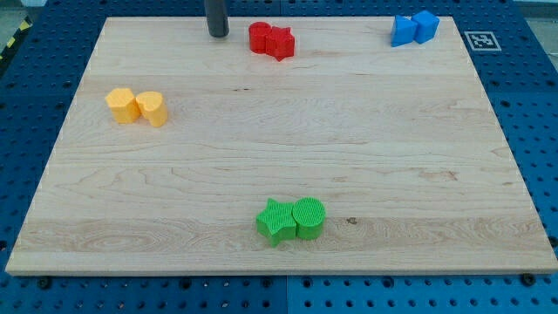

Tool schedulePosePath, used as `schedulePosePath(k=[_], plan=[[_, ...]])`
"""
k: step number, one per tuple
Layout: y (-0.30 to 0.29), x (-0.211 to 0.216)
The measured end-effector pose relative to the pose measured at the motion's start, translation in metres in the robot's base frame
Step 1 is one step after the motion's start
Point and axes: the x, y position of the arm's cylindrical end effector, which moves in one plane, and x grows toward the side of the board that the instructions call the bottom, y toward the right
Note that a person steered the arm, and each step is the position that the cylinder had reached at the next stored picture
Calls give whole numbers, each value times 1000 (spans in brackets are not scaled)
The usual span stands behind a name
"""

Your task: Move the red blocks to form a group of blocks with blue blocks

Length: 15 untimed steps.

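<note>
Two red blocks sit touching near the view's top centre: a rounded red block (260,37) on the left and a red star-shaped block (281,43) on the right. Two blue blocks sit touching at the view's top right: a blue block (403,30) and a blue cube-like block (425,26). My tip (218,34) rests on the board just left of the red pair, with a small gap to the rounded red block. The blue pair lies far to the right of the red pair.
Two yellow blocks (137,106) sit together at the view's left. A green star block (276,221) and a green round block (309,216) touch near the view's bottom centre. The wooden board (279,157) lies on a blue perforated table.
</note>
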Motion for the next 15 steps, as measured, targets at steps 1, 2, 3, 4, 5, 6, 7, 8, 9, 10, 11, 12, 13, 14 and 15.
schedulePosePath(k=[1, 2, 3, 4, 5, 6, 7, 8, 9, 10, 11, 12, 13, 14, 15], plan=[[5, 1], [25, 16], [58, 29], [89, 32], [117, 42], [148, 52], [166, 52], [169, 62], [176, 84], [203, 92], [244, 107], [274, 118], [280, 144], [305, 149], [320, 143]])
